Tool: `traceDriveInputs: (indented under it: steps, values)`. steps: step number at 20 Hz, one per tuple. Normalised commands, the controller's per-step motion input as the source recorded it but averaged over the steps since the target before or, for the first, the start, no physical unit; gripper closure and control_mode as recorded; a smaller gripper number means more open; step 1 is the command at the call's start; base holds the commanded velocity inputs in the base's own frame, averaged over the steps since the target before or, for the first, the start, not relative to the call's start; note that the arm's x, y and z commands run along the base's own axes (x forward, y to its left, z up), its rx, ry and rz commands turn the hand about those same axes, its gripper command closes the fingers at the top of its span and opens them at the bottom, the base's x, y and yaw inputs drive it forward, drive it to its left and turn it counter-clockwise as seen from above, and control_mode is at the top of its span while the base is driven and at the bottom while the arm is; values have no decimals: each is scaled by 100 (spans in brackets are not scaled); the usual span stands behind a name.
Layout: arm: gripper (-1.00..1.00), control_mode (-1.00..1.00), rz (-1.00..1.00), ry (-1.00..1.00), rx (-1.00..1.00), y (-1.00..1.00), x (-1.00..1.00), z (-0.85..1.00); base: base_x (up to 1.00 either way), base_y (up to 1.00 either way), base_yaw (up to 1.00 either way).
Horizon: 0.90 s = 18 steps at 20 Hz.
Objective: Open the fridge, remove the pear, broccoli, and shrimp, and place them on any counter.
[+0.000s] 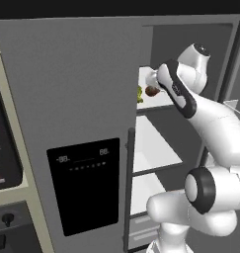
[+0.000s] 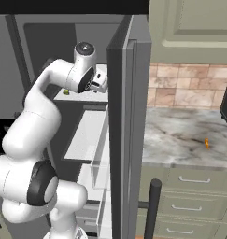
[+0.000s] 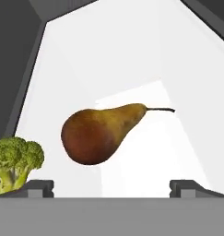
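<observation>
Behind everything stands the tall grey side-by-side fridge [image 1: 67,99], right door swung wide, white shelves bared, upper shelf [image 1: 158,101] carrying the produce. Off to the right runs the grey-white marbled stone counter [image 2: 180,135] over pale green drawers, already bearing a tiny orange shrimp [image 2: 207,143]. Reaching into the upper compartment, the white two-finger gripper [image 3: 111,186] sits with jaws spread wide, holding nothing, aimed at the reddish-brown teardrop pear [image 3: 97,133] lying on its side, stem pointing right in the hand view. Just left of it, near the left fingertip [image 3: 39,186], sits the lumpy yellow-green broccoli [image 3: 14,161]. Judged as the approach to grasp the pear. Best done by advancing straight until the fat belly sits between the fingers, keeping the left finger off the broccoli, closing across the widest part rather than the tapering neck, then lifting before withdrawing past the shelf edge and door.
</observation>
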Motion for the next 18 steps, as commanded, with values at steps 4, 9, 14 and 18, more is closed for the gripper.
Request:
traceDriveInputs:
  steps: [4,9,14,18]
  values:
    - [-100,-100,-26,2,6,18,48,0,0,0,0]
    - [-100,-100,-30,5,4,28,43,-2,0,0,0]
    - [-100,-100,-23,8,11,4,7,-7,0,0,0]
    - [-100,-100,-21,14,15,0,-52,-17,0,0,0]
